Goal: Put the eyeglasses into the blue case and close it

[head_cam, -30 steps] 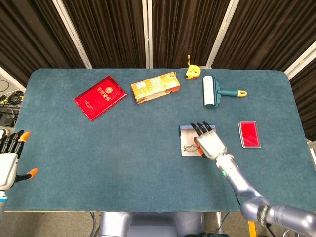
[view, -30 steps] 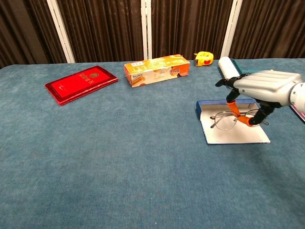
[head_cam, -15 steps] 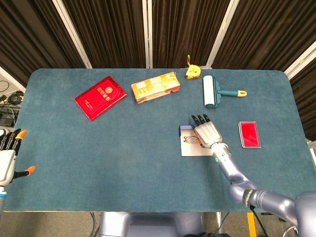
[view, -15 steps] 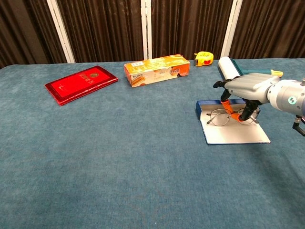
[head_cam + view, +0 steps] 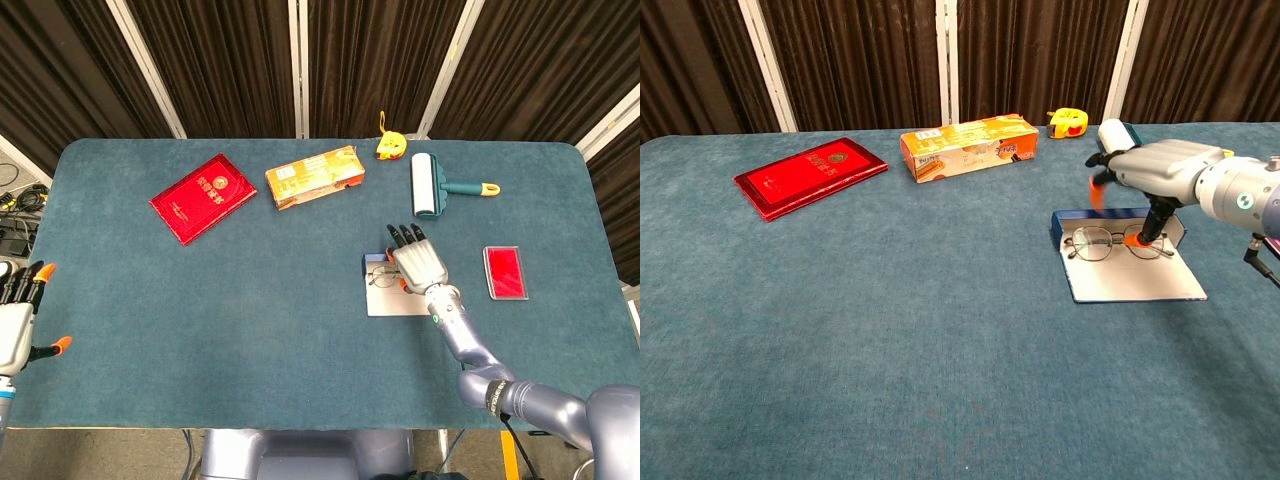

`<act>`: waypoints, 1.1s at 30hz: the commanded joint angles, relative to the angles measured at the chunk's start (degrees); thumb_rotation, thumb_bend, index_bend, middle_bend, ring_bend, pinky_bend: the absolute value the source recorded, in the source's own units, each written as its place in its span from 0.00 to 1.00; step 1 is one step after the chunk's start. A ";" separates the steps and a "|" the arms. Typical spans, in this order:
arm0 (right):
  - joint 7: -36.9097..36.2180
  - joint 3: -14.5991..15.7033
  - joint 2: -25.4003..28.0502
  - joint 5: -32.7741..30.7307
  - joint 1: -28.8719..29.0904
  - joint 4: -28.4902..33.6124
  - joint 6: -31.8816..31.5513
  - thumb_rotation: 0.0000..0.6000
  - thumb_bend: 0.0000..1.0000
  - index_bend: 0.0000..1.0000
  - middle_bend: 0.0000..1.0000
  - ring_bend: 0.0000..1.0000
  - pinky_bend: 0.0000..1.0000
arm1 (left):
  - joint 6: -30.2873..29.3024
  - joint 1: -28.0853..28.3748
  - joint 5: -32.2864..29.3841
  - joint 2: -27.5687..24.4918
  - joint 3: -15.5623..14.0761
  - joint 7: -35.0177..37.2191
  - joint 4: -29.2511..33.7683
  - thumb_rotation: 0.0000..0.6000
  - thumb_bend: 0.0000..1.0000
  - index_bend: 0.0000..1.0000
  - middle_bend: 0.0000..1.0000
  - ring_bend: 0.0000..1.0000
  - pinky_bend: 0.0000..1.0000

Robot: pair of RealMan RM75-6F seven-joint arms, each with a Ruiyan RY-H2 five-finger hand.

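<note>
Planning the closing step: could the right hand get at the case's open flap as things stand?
Probably yes. The right hand hovers right over the blue case, whose open flap lies bare toward the robot; only the eyeglasses sit nearby.

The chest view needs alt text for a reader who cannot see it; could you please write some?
The right hand hovers over eyeglasses lying in an open blue case on a teal table, one fingertip down by the frame. Behind lie a red booklet, an orange box, a yellow tape measure and a lint roller; dark curtains hang behind.
</note>
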State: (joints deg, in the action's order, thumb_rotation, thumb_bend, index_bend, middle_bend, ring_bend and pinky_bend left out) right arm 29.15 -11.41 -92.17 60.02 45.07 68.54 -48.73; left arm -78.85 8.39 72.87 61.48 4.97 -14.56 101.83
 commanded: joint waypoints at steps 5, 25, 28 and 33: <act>-0.40 0.48 1.50 0.66 -1.09 2.94 -2.17 1.00 0.00 0.00 0.00 0.00 0.00 | -0.04 0.07 -0.09 0.07 -0.06 -0.07 -0.04 1.00 0.00 0.00 0.00 0.00 0.00; -0.89 -0.30 -5.26 -0.10 1.59 -5.40 -1.08 1.00 0.00 0.00 0.00 0.00 0.00 | 0.95 0.69 -1.82 0.45 0.24 -0.14 -0.95 1.00 0.00 0.00 0.00 0.00 0.00; -0.45 -0.35 -6.13 -0.35 2.14 -7.11 -0.60 1.00 0.00 0.00 0.00 0.00 0.00 | 1.22 0.80 -2.11 0.55 0.23 -0.17 -1.12 1.00 0.00 0.00 0.00 0.00 0.00; -0.11 -1.55 -8.15 -1.17 3.82 -12.15 0.43 1.00 0.00 0.00 0.00 0.00 0.00 | 1.67 1.03 -3.09 0.87 0.40 -0.39 -1.58 1.00 0.00 0.00 0.00 0.00 0.00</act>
State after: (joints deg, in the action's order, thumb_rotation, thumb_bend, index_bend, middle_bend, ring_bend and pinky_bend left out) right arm 28.87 -12.12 -99.27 59.50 47.93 58.74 -48.95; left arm -77.25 9.37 69.90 62.28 5.31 -14.90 100.33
